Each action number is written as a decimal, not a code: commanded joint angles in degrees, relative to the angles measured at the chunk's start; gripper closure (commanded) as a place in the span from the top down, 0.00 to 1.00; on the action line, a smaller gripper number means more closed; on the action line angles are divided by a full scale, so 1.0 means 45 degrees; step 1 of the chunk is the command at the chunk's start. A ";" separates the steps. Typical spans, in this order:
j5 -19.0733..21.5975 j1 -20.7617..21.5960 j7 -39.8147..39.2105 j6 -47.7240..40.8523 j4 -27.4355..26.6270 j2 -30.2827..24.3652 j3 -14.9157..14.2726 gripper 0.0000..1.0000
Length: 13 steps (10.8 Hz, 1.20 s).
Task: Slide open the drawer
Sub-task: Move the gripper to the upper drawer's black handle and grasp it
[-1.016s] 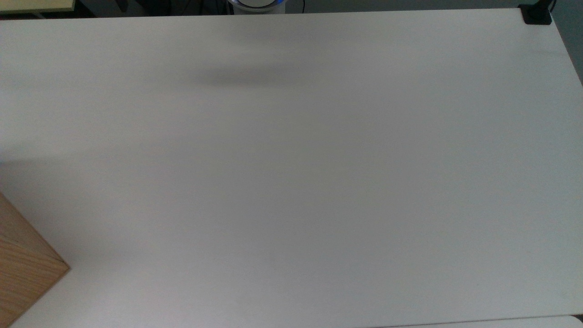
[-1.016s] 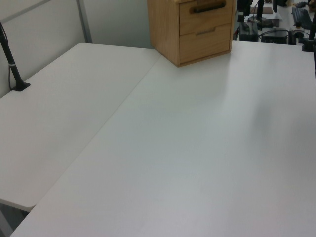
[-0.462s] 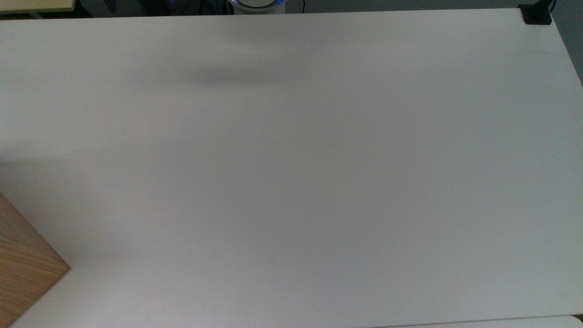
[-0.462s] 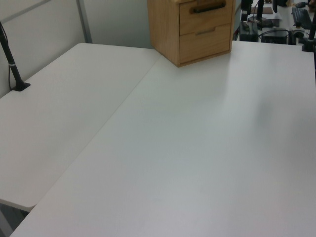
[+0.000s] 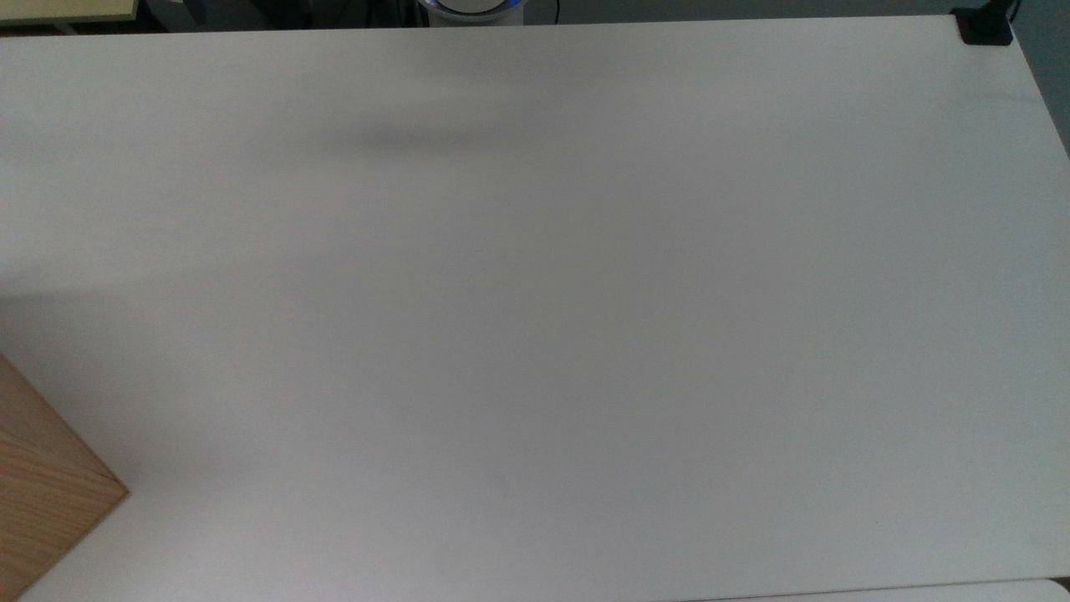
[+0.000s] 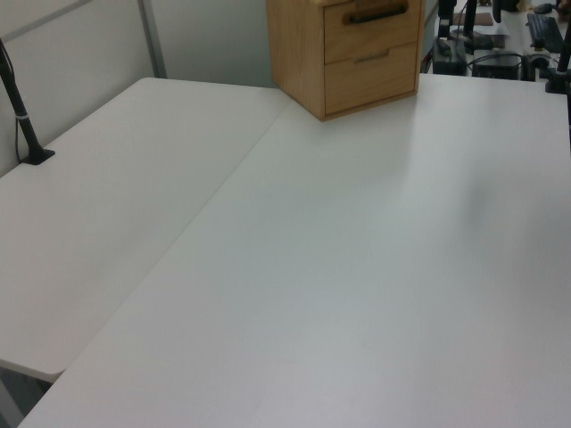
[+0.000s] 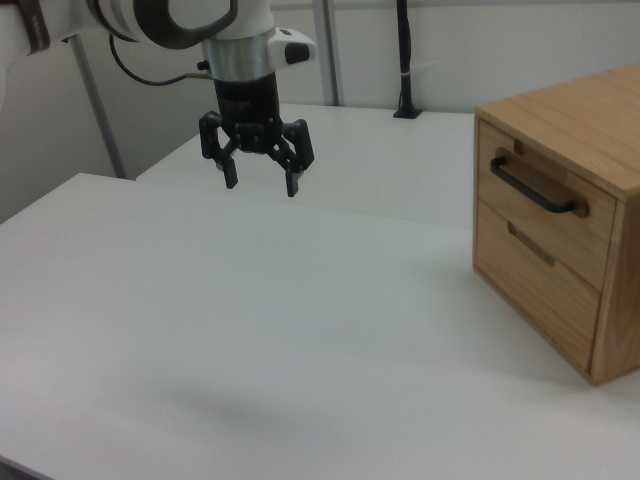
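Observation:
The drawer (image 7: 545, 175) is the upper panel of a wooden cabinet (image 7: 590, 130) at the right view's right. It has a black bar handle (image 7: 535, 190) and sits flush with the cabinet front, shut. In the left view the drawer (image 6: 375, 37) and its handle (image 6: 375, 14) are at the far top edge. My gripper (image 7: 261, 184) hangs open above the white table (image 7: 250, 330), pointing down, well to the left of the cabinet in the right view, with nothing between its fingers. A corner of the cabinet (image 5: 42, 489) shows at the top view's lower left.
A lower drawer (image 7: 540, 275) with a cut-out grip sits below the upper one. Black clamped poles stand at the table edges (image 6: 22, 116) (image 7: 405, 60) (image 5: 985, 29). A second white table (image 6: 107, 205) adjoins along a seam. The arm's base (image 5: 472, 7) is at the top view's upper edge.
The faint shadow on the table near the top view's upper middle has shifted slightly. The cabinet and the drawer have not moved.

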 commanded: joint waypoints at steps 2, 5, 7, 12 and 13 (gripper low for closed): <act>-0.0672 -0.0075 -0.3970 0.0466 0.0003 0.0498 -0.0467 1.00; -0.1864 -0.0172 -0.5480 0.4322 0.0004 0.0769 -0.0507 1.00; -0.2510 -0.0406 -0.6298 0.6997 -0.0016 0.1413 -0.0624 1.00; -0.2413 -0.0914 -0.7942 1.3310 -0.0055 0.3835 -0.1582 0.99; -0.2530 -0.0934 -0.8194 1.4131 -0.0055 0.4167 -0.1582 0.95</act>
